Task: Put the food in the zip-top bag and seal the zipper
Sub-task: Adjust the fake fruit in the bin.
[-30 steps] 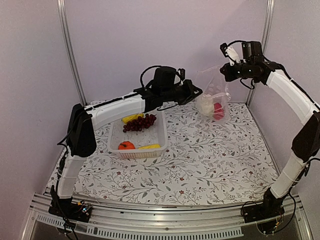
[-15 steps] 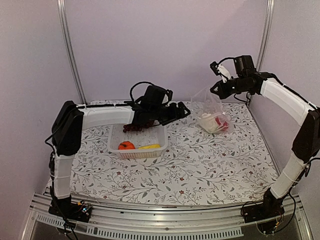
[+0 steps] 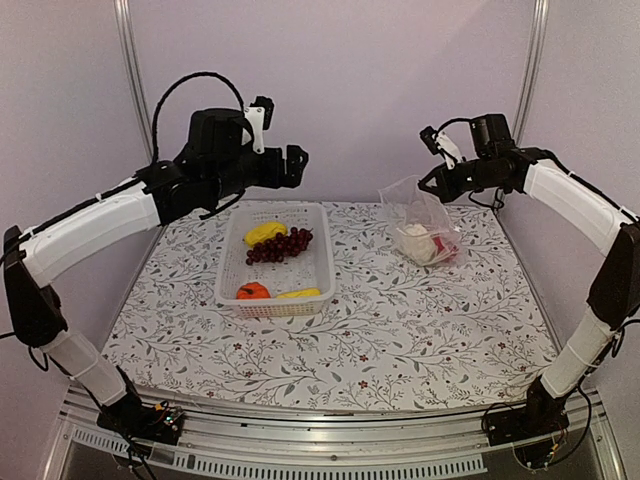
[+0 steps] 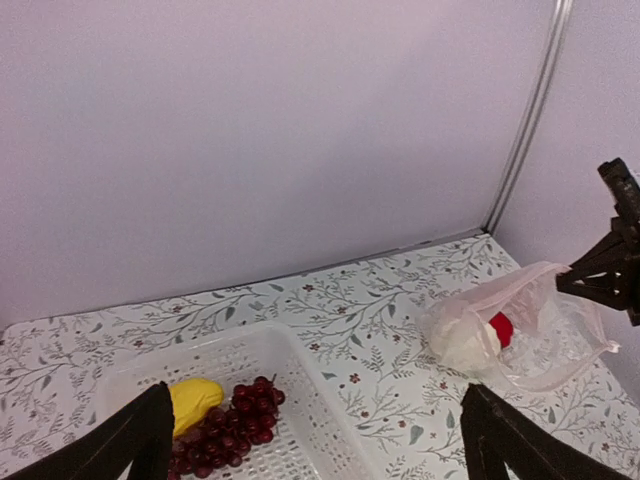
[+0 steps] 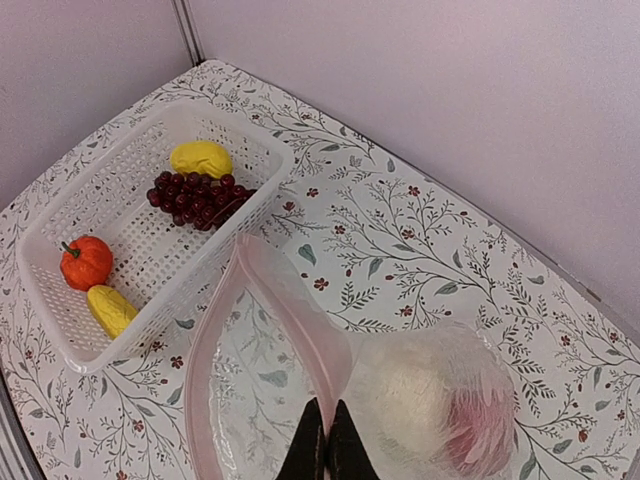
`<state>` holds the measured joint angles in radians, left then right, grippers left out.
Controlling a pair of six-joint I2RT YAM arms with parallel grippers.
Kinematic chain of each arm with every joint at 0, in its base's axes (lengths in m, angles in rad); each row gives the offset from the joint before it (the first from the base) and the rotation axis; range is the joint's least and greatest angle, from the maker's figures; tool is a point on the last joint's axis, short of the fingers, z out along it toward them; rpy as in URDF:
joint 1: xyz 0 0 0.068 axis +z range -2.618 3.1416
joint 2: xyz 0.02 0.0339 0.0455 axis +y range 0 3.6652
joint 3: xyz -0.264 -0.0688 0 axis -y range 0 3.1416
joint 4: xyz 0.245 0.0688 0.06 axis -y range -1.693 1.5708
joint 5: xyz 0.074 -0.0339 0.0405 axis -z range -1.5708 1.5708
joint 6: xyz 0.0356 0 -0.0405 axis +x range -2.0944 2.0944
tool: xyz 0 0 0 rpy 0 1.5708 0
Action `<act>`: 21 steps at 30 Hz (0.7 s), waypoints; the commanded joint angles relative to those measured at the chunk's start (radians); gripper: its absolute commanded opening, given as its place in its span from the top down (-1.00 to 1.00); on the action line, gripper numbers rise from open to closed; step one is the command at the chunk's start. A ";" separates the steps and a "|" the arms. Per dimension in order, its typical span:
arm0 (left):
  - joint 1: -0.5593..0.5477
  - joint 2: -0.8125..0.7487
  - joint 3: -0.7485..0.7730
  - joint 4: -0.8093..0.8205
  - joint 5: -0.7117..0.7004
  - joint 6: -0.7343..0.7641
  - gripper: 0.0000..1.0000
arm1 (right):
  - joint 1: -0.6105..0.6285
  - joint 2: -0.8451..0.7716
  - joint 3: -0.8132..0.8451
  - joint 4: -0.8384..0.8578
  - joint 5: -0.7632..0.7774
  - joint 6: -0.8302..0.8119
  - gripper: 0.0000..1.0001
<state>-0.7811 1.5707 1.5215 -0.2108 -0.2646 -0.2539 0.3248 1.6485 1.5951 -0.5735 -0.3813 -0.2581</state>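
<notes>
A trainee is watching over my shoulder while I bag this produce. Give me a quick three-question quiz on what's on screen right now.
1. True or false: the red pepper lies in the white basket.
2. The right tool is shut on: A) the edge of the zip-top bag; B) the basket rim; C) nothing, it is open.
3. Fill in: ___ food pieces lie in the basket.
Key:
1. False. It is inside the bag, beside the cauliflower.
2. A.
3. Four: lemon, grapes, orange tomato, corn.
</notes>
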 commanded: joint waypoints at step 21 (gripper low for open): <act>0.116 0.226 -0.011 -0.560 0.319 0.119 -0.54 | 0.000 -0.060 -0.079 0.046 -0.047 -0.021 1.00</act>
<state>-0.6922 1.6962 1.4658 -0.6037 -0.1284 -0.1474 0.3252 1.6260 1.5429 -0.5465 -0.4030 -0.2661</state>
